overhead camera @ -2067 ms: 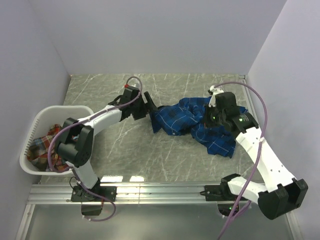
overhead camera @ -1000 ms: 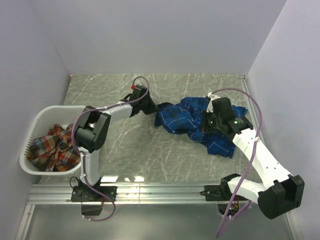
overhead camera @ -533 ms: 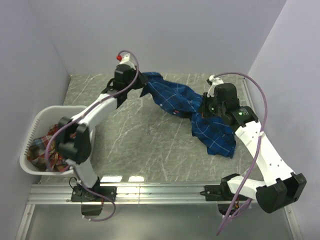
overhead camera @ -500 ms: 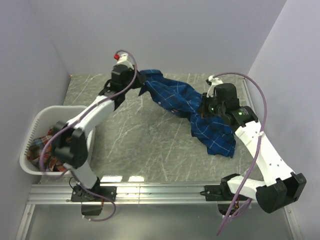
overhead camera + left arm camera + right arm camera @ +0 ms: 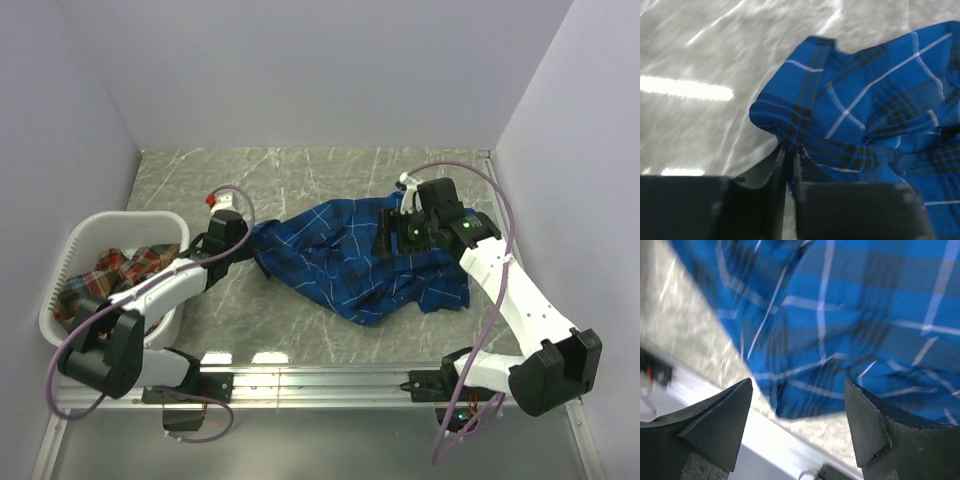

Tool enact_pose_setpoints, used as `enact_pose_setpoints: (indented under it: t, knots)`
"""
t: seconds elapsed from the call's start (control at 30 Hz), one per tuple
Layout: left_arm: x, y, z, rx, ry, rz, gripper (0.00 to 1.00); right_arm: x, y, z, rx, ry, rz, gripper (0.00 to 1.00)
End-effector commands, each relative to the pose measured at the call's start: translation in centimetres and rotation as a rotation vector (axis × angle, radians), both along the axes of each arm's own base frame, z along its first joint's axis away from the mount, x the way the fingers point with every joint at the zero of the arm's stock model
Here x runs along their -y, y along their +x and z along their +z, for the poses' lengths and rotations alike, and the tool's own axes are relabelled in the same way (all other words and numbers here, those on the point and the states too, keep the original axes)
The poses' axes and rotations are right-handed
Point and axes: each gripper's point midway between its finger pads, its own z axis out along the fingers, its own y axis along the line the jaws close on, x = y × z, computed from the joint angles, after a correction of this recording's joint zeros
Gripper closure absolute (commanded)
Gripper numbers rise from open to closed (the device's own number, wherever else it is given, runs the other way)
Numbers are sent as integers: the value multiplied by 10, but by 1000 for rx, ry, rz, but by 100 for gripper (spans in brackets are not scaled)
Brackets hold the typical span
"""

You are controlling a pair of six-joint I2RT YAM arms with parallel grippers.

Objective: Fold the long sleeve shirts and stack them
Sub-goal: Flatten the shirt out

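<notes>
A royal blue plaid long sleeve shirt (image 5: 345, 265) lies crumpled and partly spread across the middle of the table. My left gripper (image 5: 257, 240) is at its left edge, shut on a bunched fold of the blue cloth (image 5: 790, 125), which is pinched between the tips of my left gripper (image 5: 789, 148). My right gripper (image 5: 388, 232) hovers over the shirt's upper right part. In its wrist view my right gripper (image 5: 797, 390) stands wide open with nothing between the fingers, and the blue plaid (image 5: 840, 315) is below it. A red-orange plaid shirt (image 5: 115, 272) lies bunched in the basket.
The white plastic laundry basket (image 5: 62, 262) stands at the left edge, close beside my left arm. Grey walls close in the table at the back and both sides. A metal rail (image 5: 330, 380) runs along the near edge, just below the shirt's hem.
My left arm swung from the far side down toward the near left, pulling the blue shirt with it. My right gripper opened and let go. The shirt now lies wider on the table.
</notes>
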Motion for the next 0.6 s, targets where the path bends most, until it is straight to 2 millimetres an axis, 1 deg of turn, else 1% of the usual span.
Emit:
enact_pose_setpoints:
  t: [0.0,0.03,0.07,0.1,0.13,0.17,0.2,0.23,0.27,0.3,0.33,0.4,0.43,0.47,0.5,0.53,0.57]
  knots:
    - [-18,-10,24,37,-40,131,84,12,48,25,123,3,-180,19]
    - [-23,-14,29,49,-49,153,80,15,55,16,99,-4,-227,19]
    - [-27,-19,25,40,-42,166,70,18,59,11,92,-13,-256,19]
    - [-33,-23,24,33,-28,185,63,18,65,7,93,-10,-272,19]
    - [-35,-26,30,43,-40,194,56,16,67,-6,59,-13,-285,20]
    - [-36,-28,31,43,-41,196,43,14,68,-11,44,-8,-285,20]
    - [-38,-31,31,38,-38,192,37,13,72,-15,44,-5,-293,20]
    - [-38,-32,37,48,-45,186,31,13,73,-26,14,-10,-315,20]
    - [-38,-31,41,53,-47,184,24,19,77,-31,15,-36,-350,20]
    - [-40,-32,41,45,-40,184,20,23,80,-35,16,-54,-376,20]
    - [-40,-32,41,36,-43,178,18,31,81,-46,-2,-80,-434,20]
    - [-37,-28,47,37,-54,169,16,57,87,-53,4,-120,-564,20]
    - [-34,-28,44,20,-58,159,16,67,82,-65,-30,-104,-633,20]
    - [-28,-27,45,14,-79,135,16,75,81,-71,-48,-90,-679,20]
    - [-24,-27,43,3,-93,121,16,92,84,-75,-57,-59,-750,20]
    - [-19,-27,39,-18,-109,114,16,96,74,-87,-106,-21,-796,20]
    - [-12,-27,37,-31,-133,88,16,103,72,-92,-114,-4,-833,18]
